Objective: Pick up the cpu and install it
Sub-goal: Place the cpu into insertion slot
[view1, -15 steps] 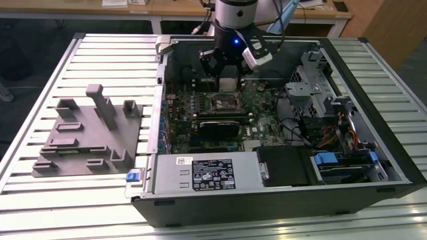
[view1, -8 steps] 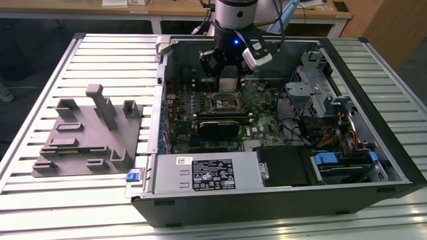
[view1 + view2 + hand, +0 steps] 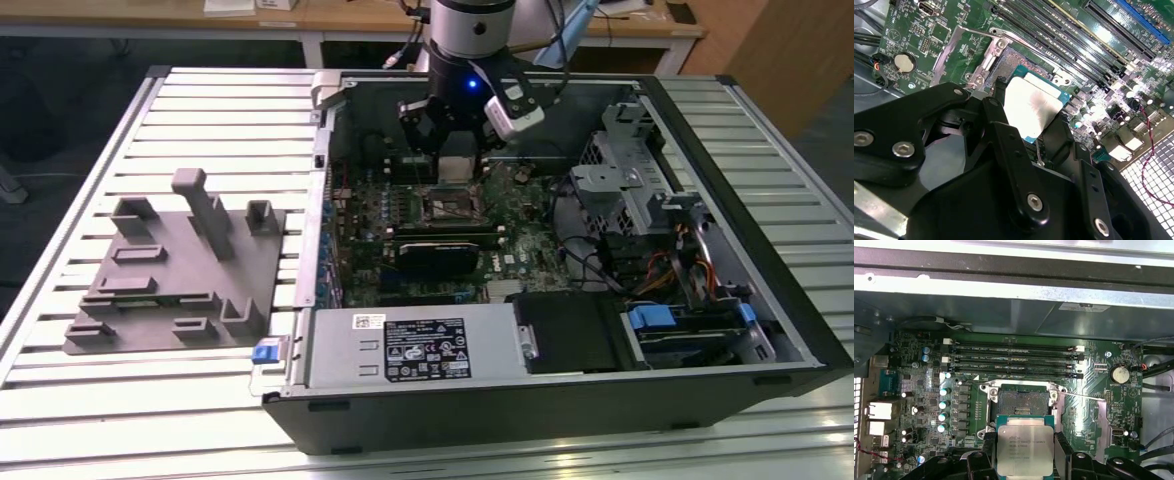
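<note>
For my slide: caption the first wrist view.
End effector holds the processor chip near the open socket.

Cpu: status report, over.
Gripper shut on small flat silver-topped square cpu. Cpu held clear of open dark socket on green motherboard, not seated. Nothing between them.

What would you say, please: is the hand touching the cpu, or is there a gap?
Touching. In the first wrist view the hand grips the cpu, its fingers pressed against opposite edges with no gap, above the open socket.
</note>
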Robot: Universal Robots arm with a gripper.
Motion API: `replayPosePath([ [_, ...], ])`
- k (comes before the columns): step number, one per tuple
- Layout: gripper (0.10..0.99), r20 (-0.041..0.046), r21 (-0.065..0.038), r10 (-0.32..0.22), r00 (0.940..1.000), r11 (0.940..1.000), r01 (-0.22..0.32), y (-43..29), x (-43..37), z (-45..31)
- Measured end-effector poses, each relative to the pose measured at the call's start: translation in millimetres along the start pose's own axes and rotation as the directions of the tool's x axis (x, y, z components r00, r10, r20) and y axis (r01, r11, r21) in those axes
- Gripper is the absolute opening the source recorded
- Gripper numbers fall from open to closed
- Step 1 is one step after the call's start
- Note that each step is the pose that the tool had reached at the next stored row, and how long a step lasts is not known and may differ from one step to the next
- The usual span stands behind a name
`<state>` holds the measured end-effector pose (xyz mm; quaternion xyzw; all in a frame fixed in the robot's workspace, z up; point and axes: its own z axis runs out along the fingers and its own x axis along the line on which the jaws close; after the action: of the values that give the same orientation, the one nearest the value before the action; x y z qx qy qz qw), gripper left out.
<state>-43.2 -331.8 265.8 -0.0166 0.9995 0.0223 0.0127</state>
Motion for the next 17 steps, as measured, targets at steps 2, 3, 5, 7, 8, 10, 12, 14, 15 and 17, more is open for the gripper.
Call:
replayPosePath([
  [2,0.541,0.0004,0.000,0.008,1.0000,1.0000,-0.008,0.0,0.0,0.1],
  [3,0.541,0.0008,0.000,0.018,0.9998,0.9998,-0.018,0.0,0.0,0.1],
  [5,0.541,0.0020,0.001,0.043,0.9991,0.9991,-0.043,0.0,0.0,0.1],
  [7,0.541,0.0033,0.002,0.073,0.9974,0.9974,-0.073,0.0,0.0,0.1],
  [8,0.541,0.0041,0.002,0.088,0.9961,0.9961,-0.088,0.0,0.0,0.1],
  [10,0.541,0.0054,0.003,0.116,0.9932,0.9932,-0.116,0.0,0.0,0.1],
  [12,0.541,0.0063,0.003,0.137,0.9905,0.9905,-0.137,0.0,0.0,0.1],
  [14,0.541,0.0074,0.004,0.159,0.9873,0.9873,-0.159,0.0,0.0,0.1],
  [15,0.541,0.0081,0.004,0.172,0.9851,0.9851,-0.172,0.0,0.0,0.1],
  [17,0.541,0.0091,0.004,0.193,0.9811,0.9812,-0.193,0.0,0.0,0.1],
])
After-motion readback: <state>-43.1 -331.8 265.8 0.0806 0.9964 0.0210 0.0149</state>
